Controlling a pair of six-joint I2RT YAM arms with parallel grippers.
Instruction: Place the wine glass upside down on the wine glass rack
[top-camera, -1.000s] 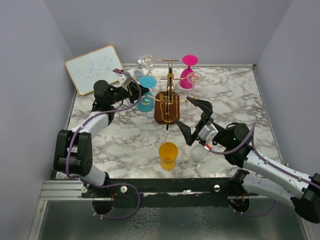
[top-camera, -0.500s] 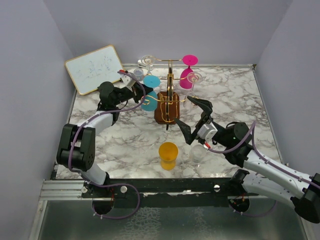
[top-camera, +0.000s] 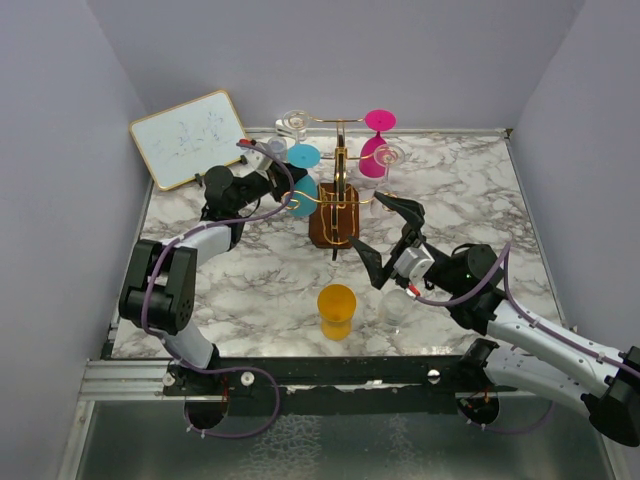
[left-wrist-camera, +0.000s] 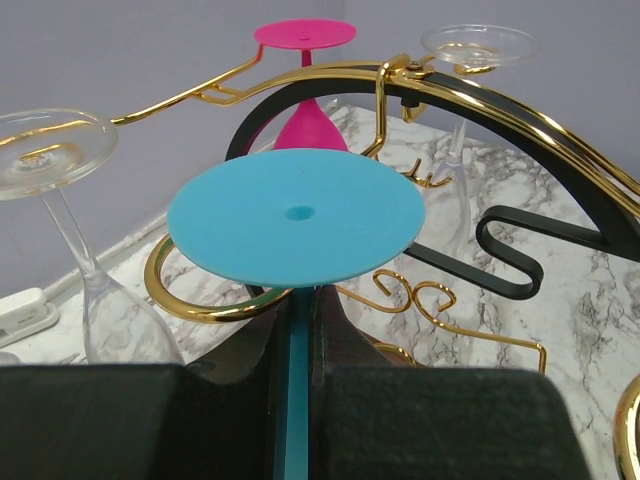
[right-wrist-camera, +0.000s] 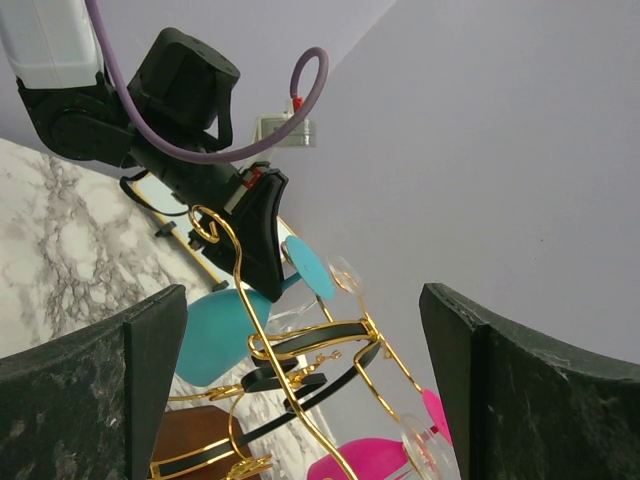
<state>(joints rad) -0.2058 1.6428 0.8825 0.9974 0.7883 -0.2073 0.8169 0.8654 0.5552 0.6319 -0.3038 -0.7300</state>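
Wine glass (left-wrist-camera: 296, 215), blue, inverted, stem pinched in left tool (left-wrist-camera: 300, 395), foot just above a gold scroll arm on left side of rack (top-camera: 340, 200). Judged not yet seated; hanging and release remain. Right tool (top-camera: 375, 232) spread wide, near right of rack.

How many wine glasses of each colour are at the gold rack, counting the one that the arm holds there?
Clear wine glasses: 2
Pink wine glass: 1
Blue wine glass: 1
Total: 4

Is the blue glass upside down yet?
Upside down: the blue glass has its foot up, bowl below, stem pinched in the left gripper.
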